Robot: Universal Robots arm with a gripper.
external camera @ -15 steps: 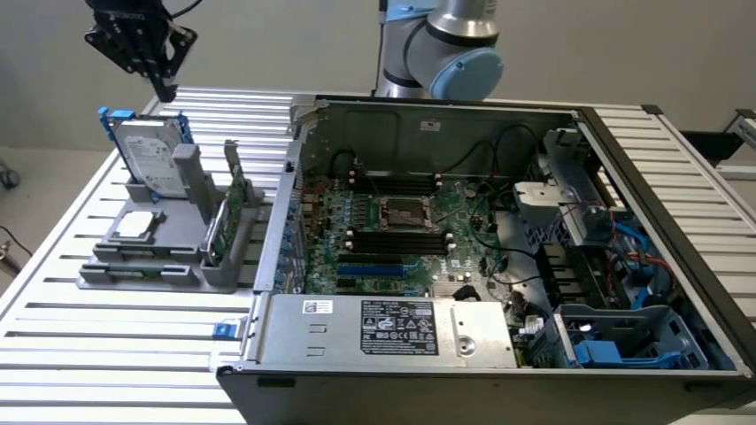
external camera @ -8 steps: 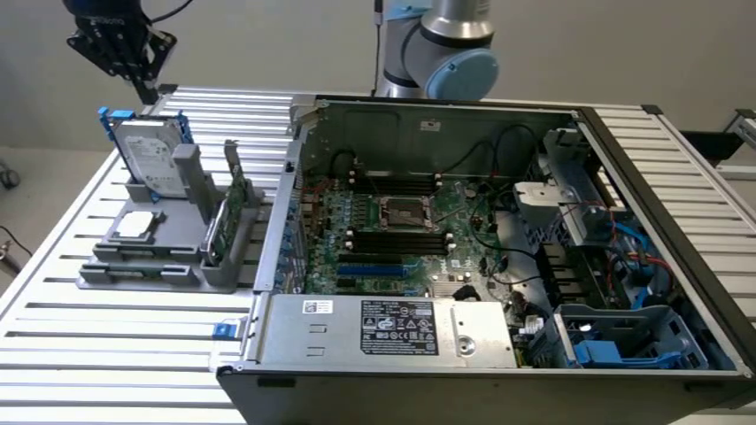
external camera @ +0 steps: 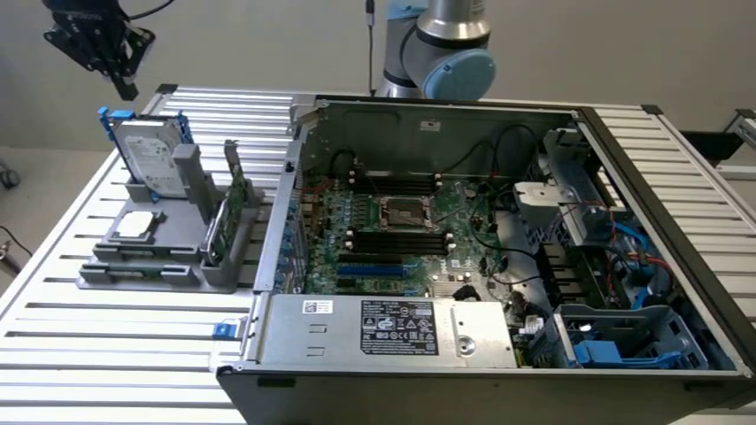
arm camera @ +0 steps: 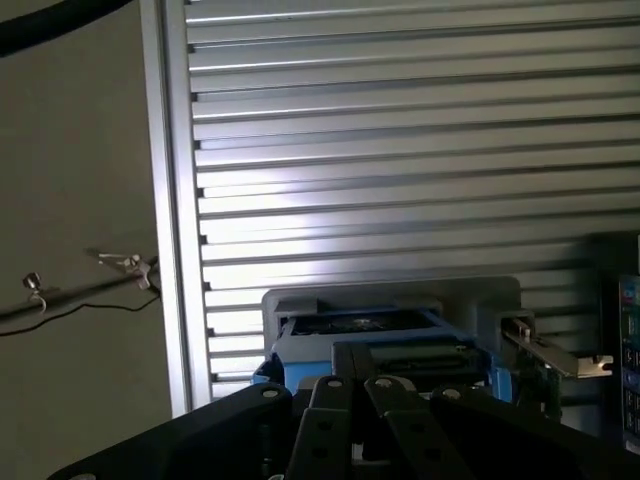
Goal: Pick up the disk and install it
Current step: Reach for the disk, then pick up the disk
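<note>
While end effector [external camera: 123,87] hangs above disk [external camera: 154,158], fingers together, clear of it | disk upright in grey rack [external camera: 165,266] on slatted tabletop [external camera: 106,354] | rack at exterior view's left of open PC case [external camera: 473,221]

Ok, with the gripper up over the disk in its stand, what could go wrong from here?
The gripper hangs shut above the disk, which stands upright in the grey holder; coming down closed, it would likely hit the disk's top edge instead of straddling it. The green card stands close beside the disk in the same holder and could get knocked. Loose cables crowd the open case at the exterior view's right and might snag the disk.
</note>
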